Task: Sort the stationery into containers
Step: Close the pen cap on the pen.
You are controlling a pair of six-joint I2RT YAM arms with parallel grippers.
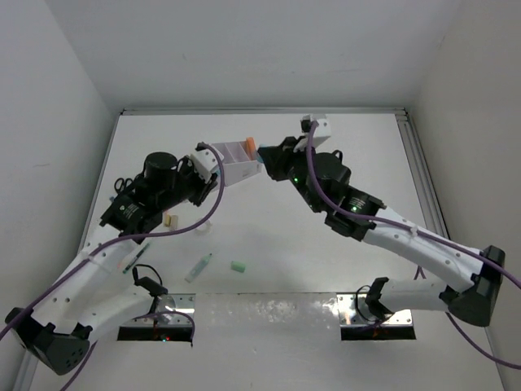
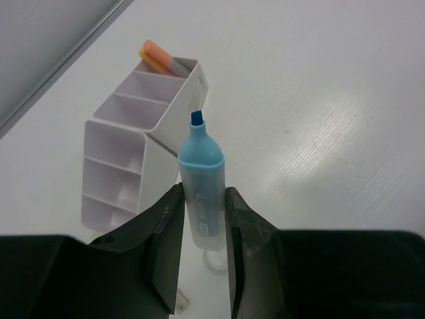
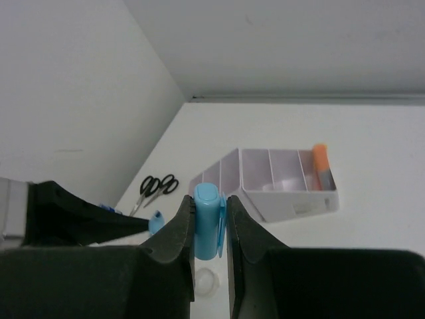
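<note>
Where the two arms meet over the far side of the white counter [image 1: 285, 244], a pale blue highlighter pen with its cap off [image 2: 202, 179] is gripped in the left pincer [image 2: 202, 194]. Its wedge tip is pointed away, towards the pale lilac-white plastic organiser of boxy compartments [image 2: 116, 163]. A pale blue plastic cap [image 3: 208, 222] is squeezed between the jaws of the right pincer [image 3: 210, 203] and is held above the counter. The pen's tip and the cap are seen near each other but apart. An orange-capped pen [image 3: 321, 161] is stood in the end compartment of the organiser. Black-handled scissors [image 3: 157, 187] are laid by the left wall. A clear tape ring [image 3: 206, 283] is seen on the counter below the left pincer. Nearer the arm bases, a pale green pen [image 1: 199, 266] and a short green capsule-like piece [image 1: 238, 266] are seen lying on the counter, near each other.
</note>
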